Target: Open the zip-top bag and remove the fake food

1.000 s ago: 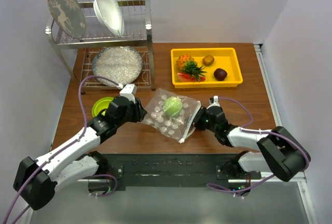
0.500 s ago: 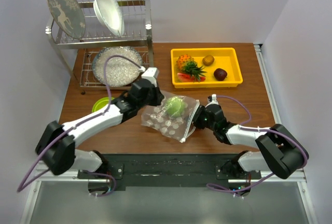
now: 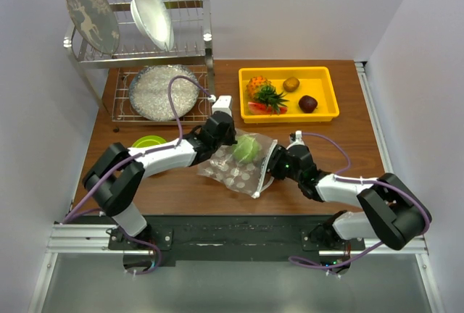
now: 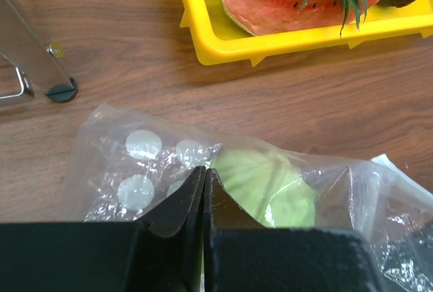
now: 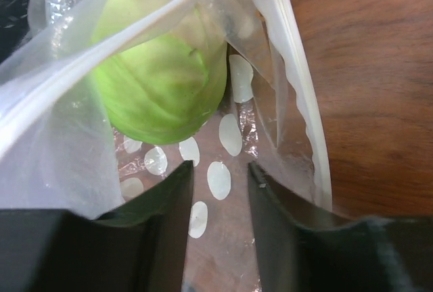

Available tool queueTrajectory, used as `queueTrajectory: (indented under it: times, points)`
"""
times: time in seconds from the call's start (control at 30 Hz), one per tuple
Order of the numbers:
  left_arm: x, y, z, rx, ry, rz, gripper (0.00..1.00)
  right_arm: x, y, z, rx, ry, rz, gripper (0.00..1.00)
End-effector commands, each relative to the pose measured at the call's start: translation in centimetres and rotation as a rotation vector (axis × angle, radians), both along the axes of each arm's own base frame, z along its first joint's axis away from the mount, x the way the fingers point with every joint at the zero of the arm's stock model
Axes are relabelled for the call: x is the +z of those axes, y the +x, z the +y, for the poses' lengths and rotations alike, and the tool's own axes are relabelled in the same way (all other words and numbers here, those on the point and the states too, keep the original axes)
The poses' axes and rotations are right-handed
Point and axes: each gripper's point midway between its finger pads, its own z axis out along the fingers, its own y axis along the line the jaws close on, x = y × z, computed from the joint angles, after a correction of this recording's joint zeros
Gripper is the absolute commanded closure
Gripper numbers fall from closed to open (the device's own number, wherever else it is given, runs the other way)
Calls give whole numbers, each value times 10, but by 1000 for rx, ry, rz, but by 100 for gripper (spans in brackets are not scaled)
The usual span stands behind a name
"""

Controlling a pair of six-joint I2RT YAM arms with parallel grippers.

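The zip-top bag point(image 3: 238, 167) lies crumpled mid-table with a green round fruit point(image 3: 246, 148) inside it. My left gripper point(image 3: 222, 136) is at the bag's far left corner; in the left wrist view its jaws point(image 4: 203, 170) are pressed together on the bag's film point(image 4: 135, 163) right beside the green fruit point(image 4: 264, 184). My right gripper point(image 3: 280, 166) is at the bag's right edge, and it point(image 5: 220, 177) stands open over dotted film at the bag's mouth, just short of the green fruit point(image 5: 162, 82). The zip strip point(image 5: 298, 109) runs along its right. More fake food fills the tray: pineapple point(image 3: 259, 88), kiwi point(image 3: 291, 84), dark ball point(image 3: 308, 103), watermelon slice point(image 3: 255, 109).
The yellow tray point(image 3: 330, 99) sits at the back right, close behind the bag. A lime-green bowl point(image 3: 148, 141) is just behind my left forearm. A metal dish rack point(image 3: 145, 52) with plates stands at the back left, one foot point(image 4: 61, 91) near the bag.
My left arm swung right from beside the bowl to the bag's far corner and closed its jaws there. My right gripper's jaws opened at the bag's mouth; the bag shifted slightly.
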Motion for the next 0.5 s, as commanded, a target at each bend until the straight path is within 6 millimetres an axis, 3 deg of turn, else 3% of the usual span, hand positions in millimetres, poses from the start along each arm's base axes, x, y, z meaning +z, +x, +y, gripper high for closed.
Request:
queueTrajectory:
  times: [0.0, 0.23, 0.47]
  points:
    - [14, 15, -10, 33, -74, -67, 95, 38, 16, 10, 2, 63, -108, 52]
    - [-4, 6, -18, 1, -69, -43, 95, 49, 22, 7, -13, 60, -153, 31]
    - [-27, -12, -19, -13, -73, 13, 97, 51, 26, 10, -9, 49, -157, 24]
